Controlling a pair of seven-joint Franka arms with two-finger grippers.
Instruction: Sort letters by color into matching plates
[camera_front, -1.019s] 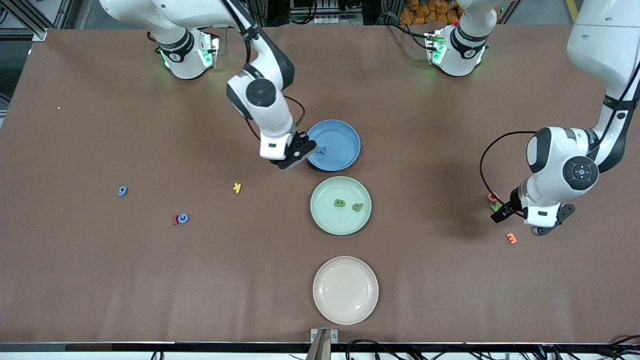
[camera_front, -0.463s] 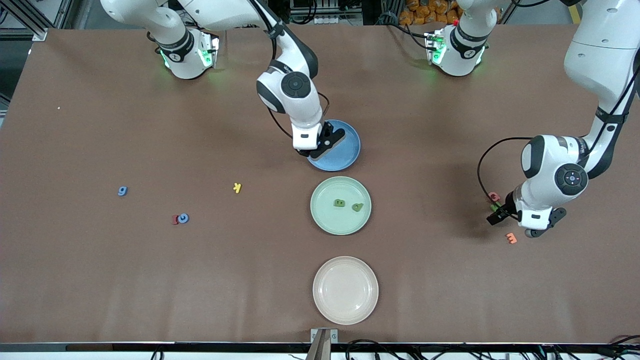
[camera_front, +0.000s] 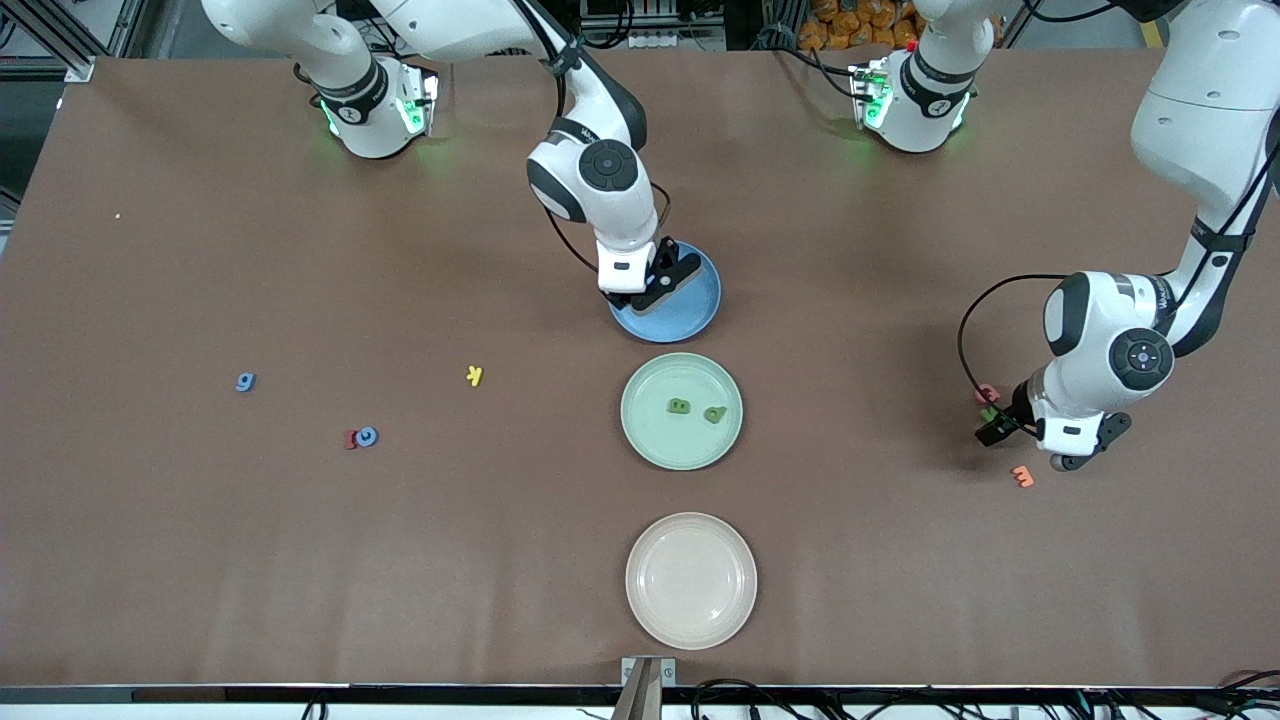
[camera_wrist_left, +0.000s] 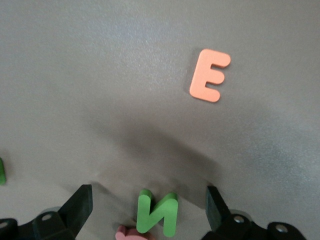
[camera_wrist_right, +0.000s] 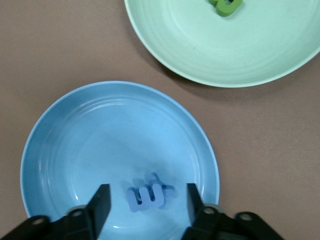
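Note:
My right gripper (camera_front: 655, 285) is open over the blue plate (camera_front: 695, 305), its fingers astride two overlapping blue letters (camera_wrist_right: 148, 194) that lie in the plate (camera_wrist_right: 75, 135). The green plate (camera_front: 680, 448) holds two green letters (camera_front: 678, 406) (camera_front: 714, 413). My left gripper (camera_front: 1000, 428) is open and low at the left arm's end of the table, astride a green letter N (camera_wrist_left: 157, 214) (camera_front: 990, 413). Another green letter (camera_wrist_left: 1, 171) shows at the edge of the left wrist view. A blue g (camera_front: 245, 381) and a blue letter (camera_front: 368, 436) lie toward the right arm's end.
A pink letter (camera_front: 988, 393) touches the green N, and an orange E (camera_front: 1022, 476) lies nearer the front camera. A red letter (camera_front: 351, 439) touches the blue one. A yellow k (camera_front: 475, 376) lies alone. A cream-white plate (camera_front: 690, 610) sits near the front edge.
My right gripper has moved from the blue plate's edge to over its inside. My left gripper has shifted slightly beside the green N.

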